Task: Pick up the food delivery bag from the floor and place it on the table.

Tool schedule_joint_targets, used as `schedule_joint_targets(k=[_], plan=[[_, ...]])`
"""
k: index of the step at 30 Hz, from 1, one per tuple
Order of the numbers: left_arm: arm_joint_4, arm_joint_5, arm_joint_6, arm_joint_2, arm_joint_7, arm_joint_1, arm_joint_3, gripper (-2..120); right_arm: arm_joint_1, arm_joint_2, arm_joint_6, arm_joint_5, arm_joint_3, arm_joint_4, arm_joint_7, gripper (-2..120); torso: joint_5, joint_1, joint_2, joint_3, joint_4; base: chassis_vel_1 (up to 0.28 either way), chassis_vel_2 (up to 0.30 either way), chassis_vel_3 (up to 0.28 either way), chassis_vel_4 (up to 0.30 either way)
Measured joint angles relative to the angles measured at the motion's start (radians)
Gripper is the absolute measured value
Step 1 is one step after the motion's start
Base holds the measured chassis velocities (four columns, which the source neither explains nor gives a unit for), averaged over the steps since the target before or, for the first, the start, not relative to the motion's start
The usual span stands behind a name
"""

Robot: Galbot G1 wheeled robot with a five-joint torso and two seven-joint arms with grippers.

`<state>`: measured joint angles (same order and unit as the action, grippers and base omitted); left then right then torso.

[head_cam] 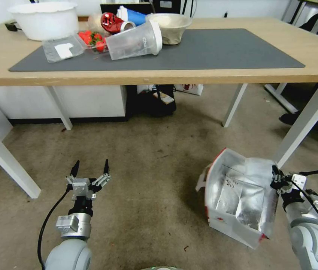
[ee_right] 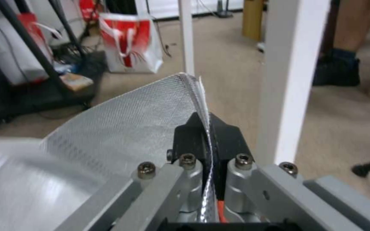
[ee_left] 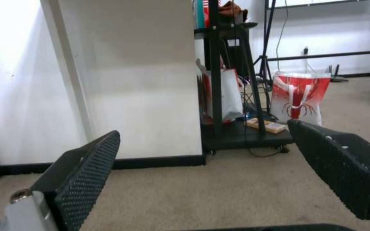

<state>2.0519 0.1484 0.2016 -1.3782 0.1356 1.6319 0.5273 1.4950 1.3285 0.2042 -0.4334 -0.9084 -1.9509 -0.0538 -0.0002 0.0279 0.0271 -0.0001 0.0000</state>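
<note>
The food delivery bag [head_cam: 237, 198] stands open on the floor [head_cam: 147, 180] at my right, white with a red edge and silver foil inside. My right gripper [head_cam: 277, 177] is shut on the rim of its right wall. In the right wrist view the two black fingers [ee_right: 225, 134] pinch the foil-lined wall [ee_right: 129, 118] between them. My left gripper [head_cam: 91, 168] hovers open over bare carpet well left of the bag; in its wrist view the left gripper [ee_left: 203, 130] holds nothing. The table [head_cam: 188, 77] with its dark grey mat [head_cam: 222, 48] spans the view beyond.
A white table leg [head_cam: 305, 123] stands right behind the bag, another leg [head_cam: 5, 161] at far left. The mat's left half holds a tipped clear cup [head_cam: 134, 41], strawberries [head_cam: 93, 39], a white tub [head_cam: 44, 18] and a beige bowl [head_cam: 168, 26]. A black cart [head_cam: 151, 101] sits under the table.
</note>
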Motion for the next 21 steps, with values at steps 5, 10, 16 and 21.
schedule_joint_targets(k=[5,10,16,21], plan=[[0.0,-0.003,0.0,-0.009,0.005,0.005,-0.008,98,0.017,0.005,0.0,-0.005,0.016,-0.049,-0.008,0,0.0,0.0,0.0,0.0,-0.0001,0.0,0.0,0.0,0.0],[0.009,-0.001,-0.001,-0.011,0.003,0.011,-0.005,98,0.04,-0.009,-0.001,-0.029,0.034,-0.08,-0.043,0,0.0001,0.0,0.0,0.0,-0.0001,0.0,0.0,0.0,0.0],[0.016,0.011,-0.004,-0.004,0.0,0.01,0.005,98,0.069,-0.037,-0.007,-0.072,0.052,-0.143,-0.077,0,0.0,0.0,0.0,0.0,0.0,0.0,0.0,0.0,0.0],[0.022,0.016,-0.009,-0.005,-0.002,0.011,0.004,98,0.098,-0.067,-0.008,-0.089,0.065,-0.213,-0.088,0,0.0013,0.0,0.0,0.0,-0.0002,0.0,0.0,0.0,0.0]])
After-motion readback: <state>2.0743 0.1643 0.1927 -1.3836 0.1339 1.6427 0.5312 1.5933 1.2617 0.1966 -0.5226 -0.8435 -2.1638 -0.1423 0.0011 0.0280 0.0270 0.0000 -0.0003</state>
